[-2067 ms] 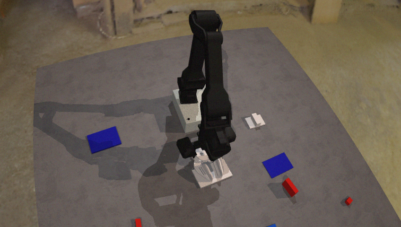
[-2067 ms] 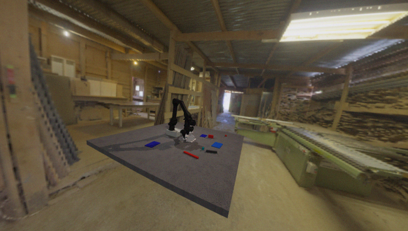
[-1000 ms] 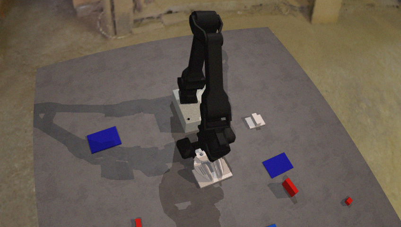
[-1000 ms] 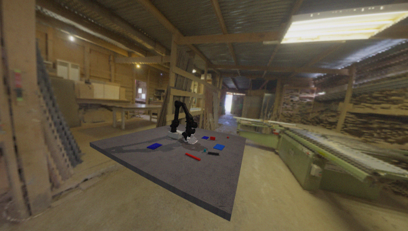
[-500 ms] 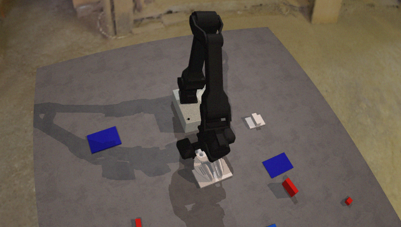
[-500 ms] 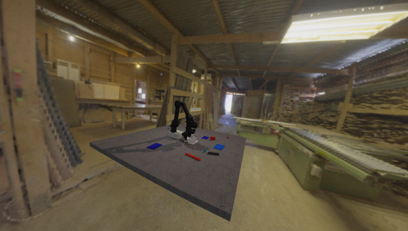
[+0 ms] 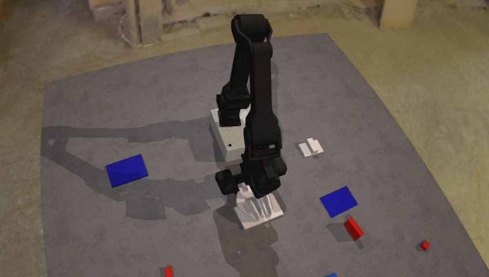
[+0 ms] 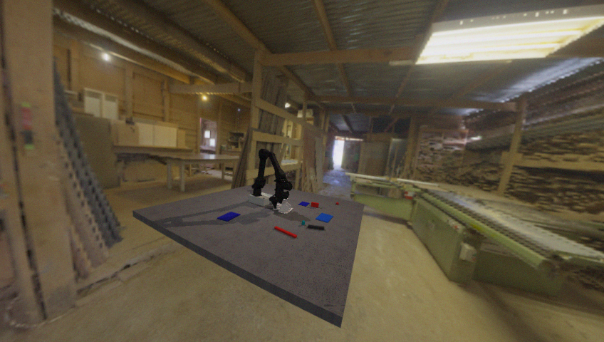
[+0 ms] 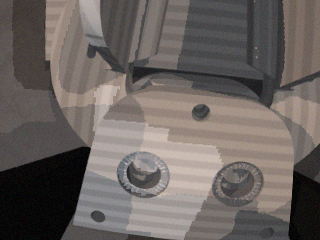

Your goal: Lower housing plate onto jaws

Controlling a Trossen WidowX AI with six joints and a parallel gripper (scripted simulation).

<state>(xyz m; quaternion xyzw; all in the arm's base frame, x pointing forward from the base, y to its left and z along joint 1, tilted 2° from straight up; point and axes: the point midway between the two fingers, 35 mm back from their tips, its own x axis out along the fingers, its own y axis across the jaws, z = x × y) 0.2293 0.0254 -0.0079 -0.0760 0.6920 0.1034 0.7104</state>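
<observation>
The pale housing plate [image 9: 185,150] [image 7: 244,188] has two ringed holes and smaller holes. My gripper [image 9: 187,170] [image 7: 243,187] is shut on its sides, with the black fingers at the lower left and lower right of the wrist view. The plate lies over the rear part of the jaw assembly. Two pale curved jaws [image 7: 252,208] stand on a square base [image 7: 245,222], in front of the gripper in the top view. The jaw stubs and pins are hidden under the plate, so I cannot tell whether it is fully seated. In the exterior view the assembly [image 8: 285,206] is too small to judge.
A white stepped block [image 7: 310,147] and a blue plate [image 7: 338,201] lie right of the arm, with a red block [image 7: 353,228] and small red cube [image 7: 425,245]. Another blue plate [image 7: 127,170] lies left. A red bar [image 8: 285,231] and black bar [image 8: 315,226] lie farther forward.
</observation>
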